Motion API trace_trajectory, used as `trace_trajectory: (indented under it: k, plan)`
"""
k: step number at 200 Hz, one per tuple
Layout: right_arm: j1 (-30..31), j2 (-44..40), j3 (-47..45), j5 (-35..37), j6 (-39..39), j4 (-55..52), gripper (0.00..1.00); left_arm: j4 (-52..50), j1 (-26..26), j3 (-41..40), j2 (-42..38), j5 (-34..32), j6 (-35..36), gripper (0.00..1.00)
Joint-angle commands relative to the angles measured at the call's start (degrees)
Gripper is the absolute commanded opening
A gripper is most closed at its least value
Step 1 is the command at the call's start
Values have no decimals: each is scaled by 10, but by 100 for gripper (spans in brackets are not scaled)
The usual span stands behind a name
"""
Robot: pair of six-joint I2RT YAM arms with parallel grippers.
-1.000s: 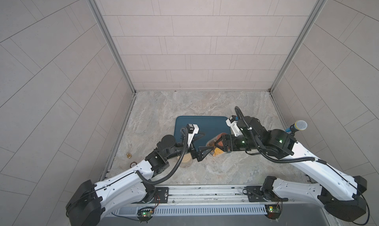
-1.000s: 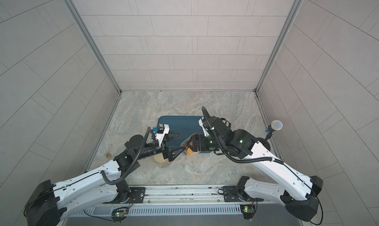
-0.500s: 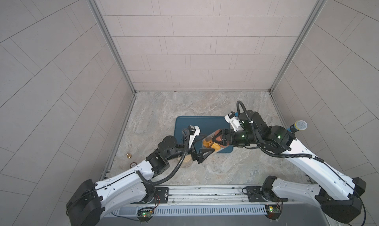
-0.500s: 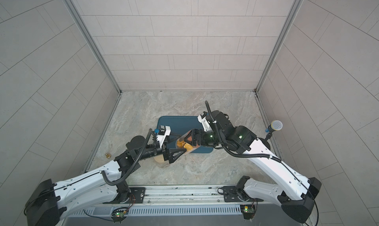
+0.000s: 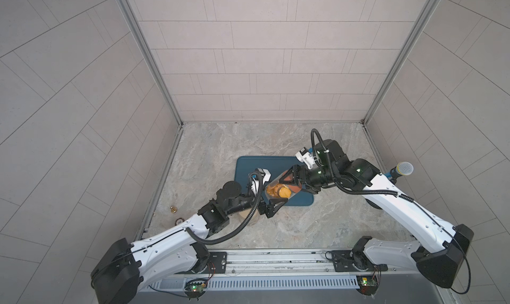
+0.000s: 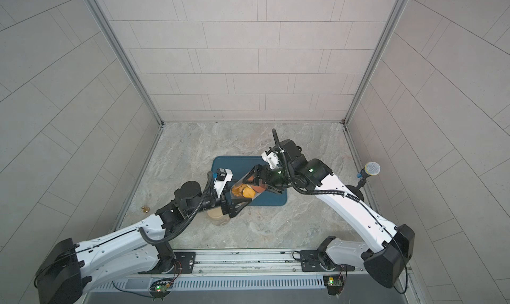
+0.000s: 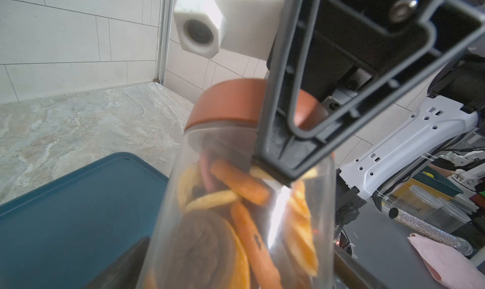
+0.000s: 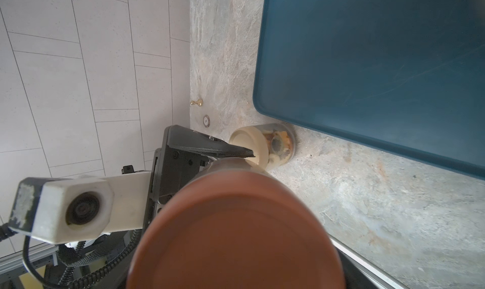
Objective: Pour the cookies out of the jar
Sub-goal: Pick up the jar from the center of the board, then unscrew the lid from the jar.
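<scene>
— What holds what?
— The jar is clear, with its brown lid on. It holds the cookies: orange-yellow ones and a dark brown one, too overlapped to count. The right fingers clamp the glass just under the lid. The jar is tilted in the air, over the near edge of the tray in both top views.
— And the left fingers?
— The left fingers are spread wide, one on either side of the jar's base. Whether they touch the glass, I cannot tell.
— Any other container?
— A second jar, cream-lidded with more cookies inside, stands on the counter just beside the tray's near corner.
— Room to move?
— The counter lies open from the tray's far edge to the back wall.
— The count?
— Two jars, one tray. There is also a small brass knob and a small disc, well apart from the tray by the side wall.
</scene>
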Motion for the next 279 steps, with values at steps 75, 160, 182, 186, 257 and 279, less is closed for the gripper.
trace_trajectory:
  k: [75, 160, 182, 186, 257, 279]
  plan:
    - [-5, 31, 29, -59, 57, 165, 0, 68, -5, 10, 18, 27, -16, 74]
    - [-7, 41, 159, 100, -51, -59, 100, 85, -4, 32, 21, -71, -23, 0]
    - [-7, 53, 204, 156, -71, -107, 100, 105, -4, 30, 16, -156, -40, 0]
    - [-7, 53, 207, 166, -70, -109, 100, 113, -4, 29, 14, -165, -40, 0]
    - [29, 94, 261, 231, -74, -102, 100, 187, -4, 48, 12, -163, -28, 0]
    - [35, 95, 253, 222, -64, -73, 100, 200, -3, 46, 23, -151, -29, 0]
